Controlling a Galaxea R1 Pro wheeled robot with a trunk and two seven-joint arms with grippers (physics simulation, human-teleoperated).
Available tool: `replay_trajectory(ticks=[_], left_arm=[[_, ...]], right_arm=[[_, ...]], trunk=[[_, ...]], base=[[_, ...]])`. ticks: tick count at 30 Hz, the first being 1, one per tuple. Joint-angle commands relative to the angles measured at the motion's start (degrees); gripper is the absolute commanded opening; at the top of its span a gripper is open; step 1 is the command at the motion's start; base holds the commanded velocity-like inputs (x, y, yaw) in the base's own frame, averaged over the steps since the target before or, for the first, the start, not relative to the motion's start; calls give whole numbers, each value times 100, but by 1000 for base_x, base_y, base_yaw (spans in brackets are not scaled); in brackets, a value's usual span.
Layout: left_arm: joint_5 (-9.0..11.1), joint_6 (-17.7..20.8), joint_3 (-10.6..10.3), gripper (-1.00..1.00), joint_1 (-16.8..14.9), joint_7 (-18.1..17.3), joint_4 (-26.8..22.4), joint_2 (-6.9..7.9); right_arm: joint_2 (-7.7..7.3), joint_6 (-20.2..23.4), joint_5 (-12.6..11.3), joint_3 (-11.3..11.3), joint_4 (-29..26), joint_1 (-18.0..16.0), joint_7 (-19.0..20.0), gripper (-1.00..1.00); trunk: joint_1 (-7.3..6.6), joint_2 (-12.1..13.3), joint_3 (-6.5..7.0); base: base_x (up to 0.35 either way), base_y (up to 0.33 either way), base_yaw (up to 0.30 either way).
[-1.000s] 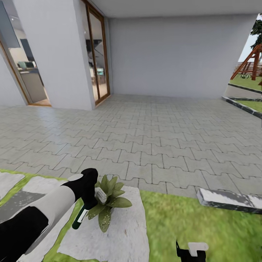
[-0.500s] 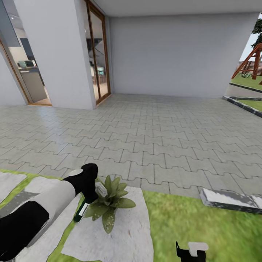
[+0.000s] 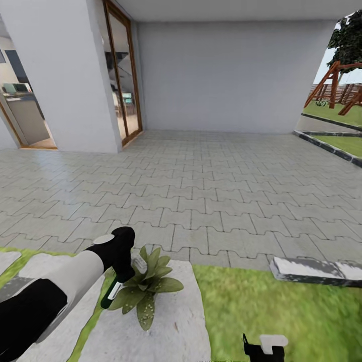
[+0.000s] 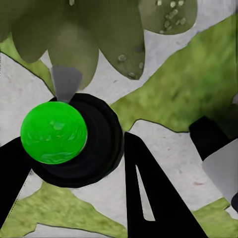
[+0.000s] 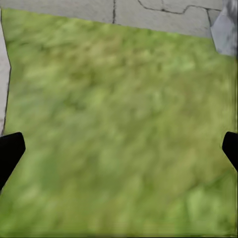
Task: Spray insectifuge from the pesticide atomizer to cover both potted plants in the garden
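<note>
- Pesticide atomizer (image 3: 111,294) sits clamped in the left gripper (image 3: 119,274), nozzle just beside the potted plant (image 3: 145,287).
- Whitish insectifuge (image 4: 168,6) specks dot the leaves.
- Plant rests on a stepping stone (image 3: 171,327).
- Right gripper (image 5: 119,148) spread wide over lawn (image 3: 281,311), holding nothing.

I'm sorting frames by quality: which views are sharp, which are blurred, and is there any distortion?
Head view: wide-angle bending of the walls, paving crisp, plant fairly sharp. Left wrist view: the leaves and the atomizer in the left hand are soft, very close. Right wrist view: the lawn is smeared, without detail; right hand's fingertips are dark edge shapes.
</note>
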Motion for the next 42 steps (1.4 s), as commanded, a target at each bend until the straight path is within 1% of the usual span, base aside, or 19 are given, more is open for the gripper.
replay_trajectory(ticks=[1,8,11,17,19,20,22,25,34,39,42], left_arm=[[-44,41,-11,-100,-1,-57,-16,7],[-43,34,-10,-100,14,-58,-24,11],[-43,30,-4,-100,24,-51,-25,51],[-48,20,-14,-100,33,-49,37,73],[-50,2,-16,-100,34,-49,267,61],[-52,-11,-8,-100,53,-52,473,55],[-50,-24,-1,-100,150,-63,587,51],[-60,-51,6,-100,339,-66,615,36],[-61,-67,-8,-100,343,-75,617,75],[-67,-64,-10,-100,350,-74,617,64],[-69,-57,-10,-100,347,-72,610,51]], right_arm=[[1,-16,61,-41,8,-5,-23,100],[1,-16,61,-40,8,-5,-23,100],[1,-16,61,-38,9,-5,-23,100],[1,-16,61,-41,12,-5,-23,100],[1,-16,61,-41,10,-5,-23,100],[1,-16,61,-38,9,-5,-23,100],[1,-16,61,-40,9,-5,-23,100],[1,-16,61,-44,11,-5,-23,100],[9,-16,61,-38,6,-5,-18,100],[10,-16,61,-37,6,-5,-19,100],[10,-16,61,-37,6,-5,-22,100]], trunk=[[-1,-2,-5],[-1,-2,-5],[-1,-2,-5],[-1,-2,-5],[-1,-2,-5],[-1,-2,-5],[-1,-2,-5],[-1,-2,-5],[-1,-2,-5],[-1,-2,-5],[-1,-2,-5]], base=[[-7,0,-211],[-250,99,-40],[-176,252,-1],[49,288,0],[39,76,0],[9,17,0],[3,5,0],[0,1,0],[0,0,-8],[0,10,-255],[42,207,-214]])
